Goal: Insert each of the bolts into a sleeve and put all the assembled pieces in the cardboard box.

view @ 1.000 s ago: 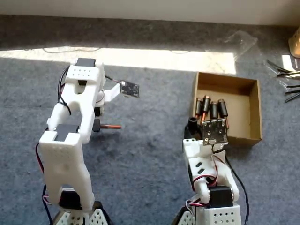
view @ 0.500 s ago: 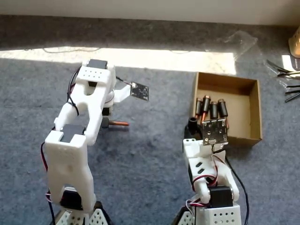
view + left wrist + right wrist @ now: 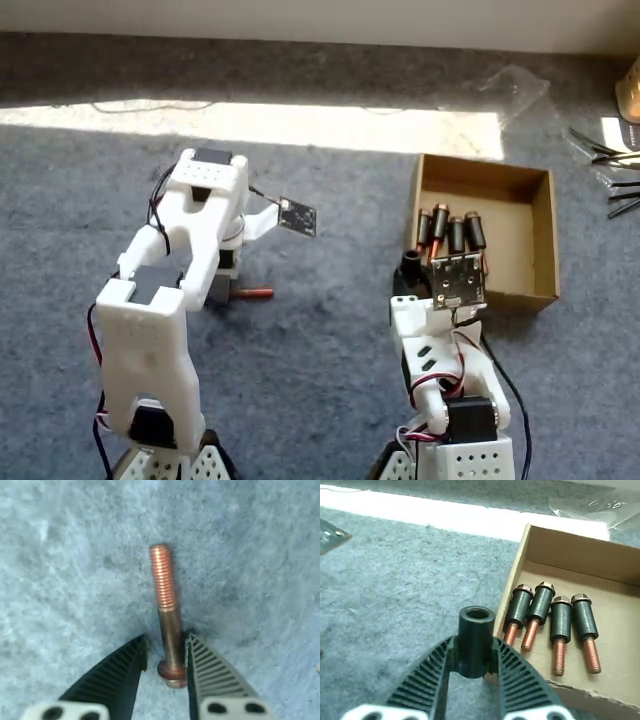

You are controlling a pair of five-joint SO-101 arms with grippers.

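A copper bolt (image 3: 167, 610) lies lengthwise between the fingers of my left gripper (image 3: 165, 642). Its head touches one finger and a gap shows to the other, so the gripper is open. From above, the bolt (image 3: 255, 293) sticks out of the left gripper (image 3: 225, 290) toward the table's middle, low over the grey carpet. My right gripper (image 3: 474, 642) is shut on a black sleeve (image 3: 476, 637) that stands upright with its bore up. This sleeve (image 3: 411, 265) is just outside the front left corner of the cardboard box (image 3: 548, 240). Several assembled pieces (image 3: 450, 232) lie side by side in the box (image 3: 520, 575).
A clear plastic bag (image 3: 510, 85) lies behind the box. Black strips (image 3: 615, 150) lie at the right edge. A sunlit band (image 3: 300, 125) crosses the carpet at the back. Open carpet (image 3: 330, 330) separates the two arms.
My left arm swung right, then drew back toward its base and lower, the bolt travelling with it. The right arm and its sleeve stayed still.
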